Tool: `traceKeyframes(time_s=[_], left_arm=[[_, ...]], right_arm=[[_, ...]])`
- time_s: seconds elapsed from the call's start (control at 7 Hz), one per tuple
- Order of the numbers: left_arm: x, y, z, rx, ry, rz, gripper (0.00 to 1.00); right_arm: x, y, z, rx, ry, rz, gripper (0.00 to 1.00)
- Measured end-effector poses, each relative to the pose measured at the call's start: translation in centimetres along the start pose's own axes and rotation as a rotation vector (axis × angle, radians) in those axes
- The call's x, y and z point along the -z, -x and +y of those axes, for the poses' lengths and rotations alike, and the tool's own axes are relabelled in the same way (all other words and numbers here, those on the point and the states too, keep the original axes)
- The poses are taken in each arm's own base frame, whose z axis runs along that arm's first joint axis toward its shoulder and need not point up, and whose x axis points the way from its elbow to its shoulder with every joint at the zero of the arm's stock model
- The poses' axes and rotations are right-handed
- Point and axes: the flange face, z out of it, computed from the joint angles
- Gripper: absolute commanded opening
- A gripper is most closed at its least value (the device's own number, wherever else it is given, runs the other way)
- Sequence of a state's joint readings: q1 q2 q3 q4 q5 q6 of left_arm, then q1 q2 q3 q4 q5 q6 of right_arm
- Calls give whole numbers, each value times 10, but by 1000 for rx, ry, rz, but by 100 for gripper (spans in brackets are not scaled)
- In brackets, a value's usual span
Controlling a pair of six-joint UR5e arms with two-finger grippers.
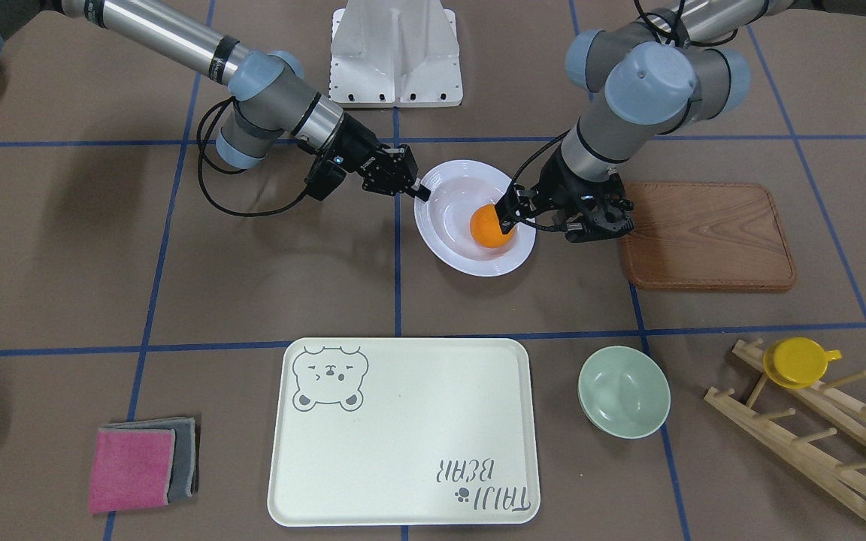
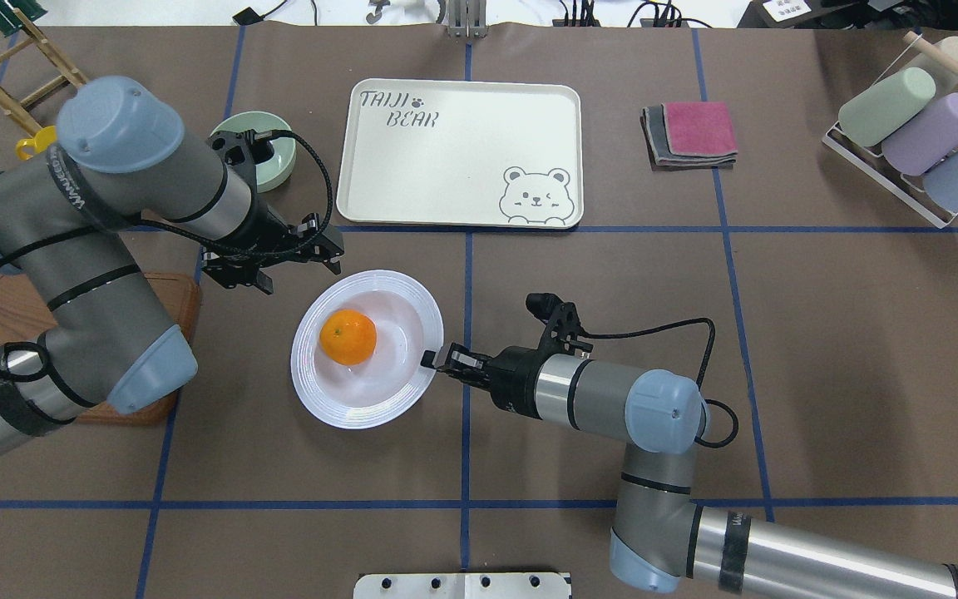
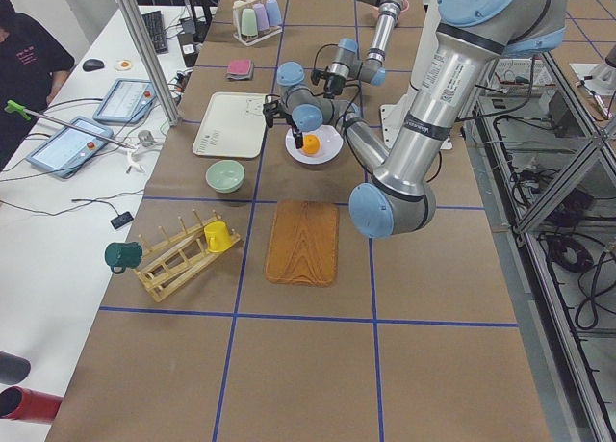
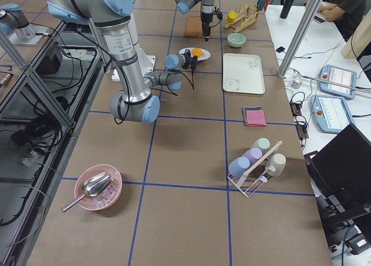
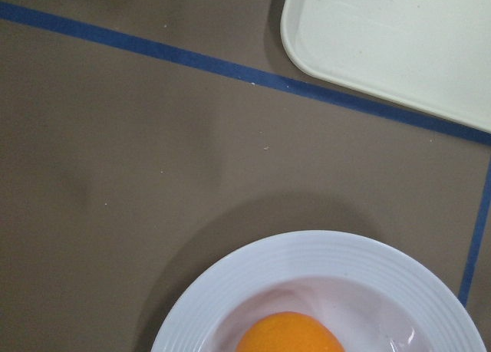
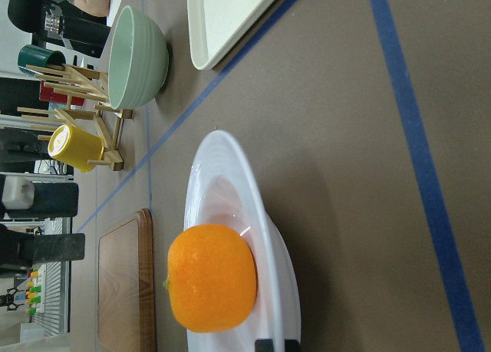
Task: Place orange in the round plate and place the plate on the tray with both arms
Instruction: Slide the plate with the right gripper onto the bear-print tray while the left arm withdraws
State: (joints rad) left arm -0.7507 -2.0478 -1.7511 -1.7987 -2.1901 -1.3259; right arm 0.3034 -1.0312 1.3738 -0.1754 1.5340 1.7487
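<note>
The orange [image 2: 348,337] lies inside the round plate [image 2: 367,399], which is held above the brown table; both also show in the front view as orange [image 1: 487,227] and plate [image 1: 448,252]. My left gripper [image 2: 300,268] hangs above the plate's far-left edge, open and holding nothing. My right gripper [image 2: 431,358] reaches in level from the plate's right and is shut on its rim; two black fingertips show on the rim in the right wrist view. The cream tray [image 2: 462,166] with the bear drawing lies beyond the plate with nothing on it.
A mint-green bowl [image 1: 623,391] stands beside the tray. A wooden board [image 1: 707,237] lies under the left arm. A wooden rack [image 1: 816,428] holds a yellow cup [image 1: 797,361]. Folded cloths [image 2: 691,133] and a cup rack [image 2: 920,133] sit at the far right.
</note>
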Motion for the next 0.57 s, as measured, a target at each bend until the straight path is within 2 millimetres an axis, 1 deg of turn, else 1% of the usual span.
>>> traceKeyframes(time_s=[0.14, 0.29, 0.57], left_arm=[[13, 7, -8, -6, 4, 11, 97], [23, 18, -11, -20, 1, 16, 97], [39, 47, -18, -70, -21, 9, 97]], right_arm=[[2, 4, -2, -9, -2, -9, 8], [4, 11, -4, -21, -5, -24, 8], [11, 28, -15, -78, -24, -99, 8]])
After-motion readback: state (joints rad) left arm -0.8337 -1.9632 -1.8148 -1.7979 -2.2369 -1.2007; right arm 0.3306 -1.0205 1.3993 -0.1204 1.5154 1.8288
